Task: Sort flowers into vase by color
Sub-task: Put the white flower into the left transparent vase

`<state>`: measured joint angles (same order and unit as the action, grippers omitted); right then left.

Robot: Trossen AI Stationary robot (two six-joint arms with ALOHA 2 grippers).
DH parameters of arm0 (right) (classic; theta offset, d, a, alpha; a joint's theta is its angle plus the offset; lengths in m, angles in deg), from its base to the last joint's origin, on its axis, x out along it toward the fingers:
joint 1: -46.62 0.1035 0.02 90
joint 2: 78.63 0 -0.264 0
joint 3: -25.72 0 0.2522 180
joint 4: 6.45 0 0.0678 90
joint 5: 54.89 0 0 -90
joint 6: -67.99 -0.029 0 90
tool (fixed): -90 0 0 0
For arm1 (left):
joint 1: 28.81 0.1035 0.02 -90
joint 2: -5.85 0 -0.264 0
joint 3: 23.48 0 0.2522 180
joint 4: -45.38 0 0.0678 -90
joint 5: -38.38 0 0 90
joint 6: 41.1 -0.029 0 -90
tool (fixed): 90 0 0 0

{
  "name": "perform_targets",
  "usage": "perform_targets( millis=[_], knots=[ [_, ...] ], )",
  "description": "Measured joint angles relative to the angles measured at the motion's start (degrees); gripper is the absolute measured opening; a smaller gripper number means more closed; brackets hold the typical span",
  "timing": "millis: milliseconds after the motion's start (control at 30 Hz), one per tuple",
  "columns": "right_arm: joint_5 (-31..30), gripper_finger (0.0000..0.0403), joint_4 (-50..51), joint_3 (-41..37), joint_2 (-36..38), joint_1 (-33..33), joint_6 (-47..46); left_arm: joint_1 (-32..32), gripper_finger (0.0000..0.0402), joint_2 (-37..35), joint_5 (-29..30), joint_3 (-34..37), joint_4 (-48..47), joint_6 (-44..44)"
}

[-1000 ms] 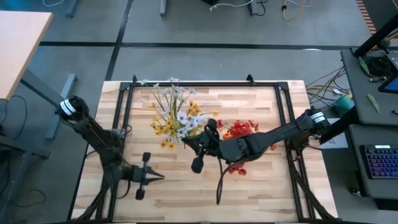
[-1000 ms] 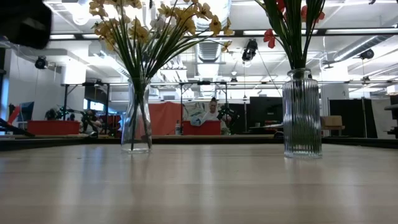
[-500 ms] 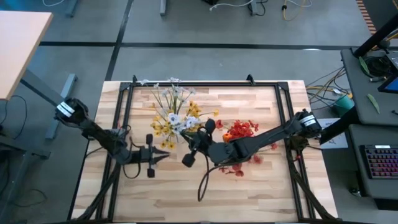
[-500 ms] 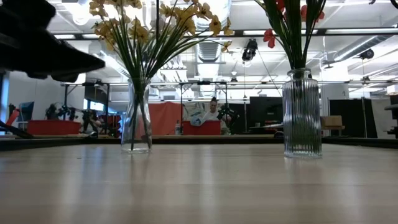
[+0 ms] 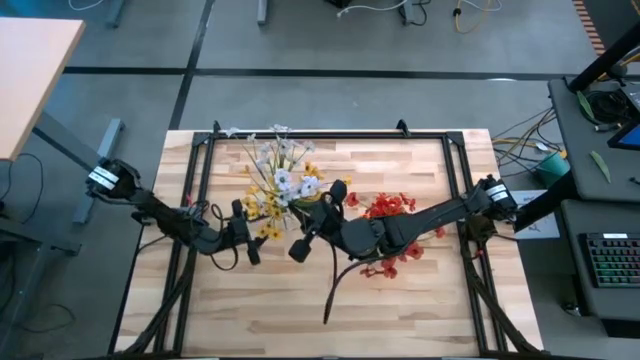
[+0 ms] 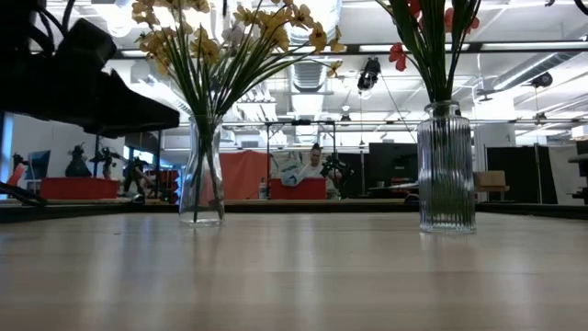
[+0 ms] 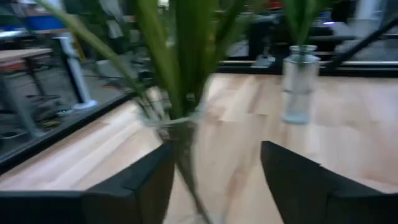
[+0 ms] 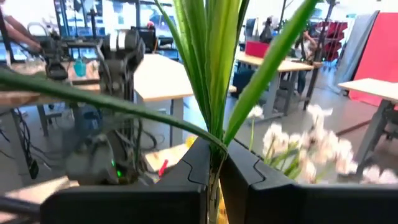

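Observation:
A clear vase (image 6: 202, 184) holds yellow and white flowers (image 5: 282, 188). A ribbed glass vase (image 6: 446, 170) holds red flowers (image 5: 388, 208); more red blossoms (image 5: 385, 268) show near it. My right gripper (image 5: 305, 222) is shut on a green flower stalk (image 5: 332, 295) beside the yellow and white bunch. My left gripper (image 5: 248, 240) is open and empty, just to the near left of that vase. In the left wrist view its fingers (image 7: 124, 186) frame the vase (image 7: 180, 140) without touching it. My right gripper pinches the green stalk (image 8: 214, 152) between its two fingers, just below where its long leaves (image 8: 211, 68) spread. The fingers come level from the table's right and lie across the stalk. The stalk is lifted clear, tilted, and its bare lower end (image 5: 326, 318) points toward the near edge.
A black frame (image 5: 330, 136) runs round the wooden table top (image 5: 260, 310). The near half of the table is bare wood. Beyond the table are desks and equipment, and a person shows far off in the room (image 6: 317, 165).
My left gripper has gone toward the far edge and right, up to the vase of yellow and white flowers, and has turned toward it. My right gripper has gone a little toward the table's left with the stalk, which stays clear of the table.

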<state>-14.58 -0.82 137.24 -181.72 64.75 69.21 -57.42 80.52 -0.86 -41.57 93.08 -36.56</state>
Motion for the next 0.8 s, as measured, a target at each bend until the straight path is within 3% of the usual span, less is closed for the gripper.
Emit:
perform_targets(
  millis=[233,433,800],
  knots=[
    [0.1,0.0013,2.1,7.2,0.0,0.3,3.7,3.4,0.0272,0.0,-1.2,0.0,-0.3,-1.0],
    [0.4,0.0013,3.5,13.0,-3.7,1.1,5.6,6.0,0.0276,0.1,-2.4,0.1,-1.5,-1.0],
    [-4.0,0.0013,17.8,31.7,-16.6,2.4,4.5,7.3,0.0276,2.7,-6.1,0.4,-0.5,-1.0]
  ],
)
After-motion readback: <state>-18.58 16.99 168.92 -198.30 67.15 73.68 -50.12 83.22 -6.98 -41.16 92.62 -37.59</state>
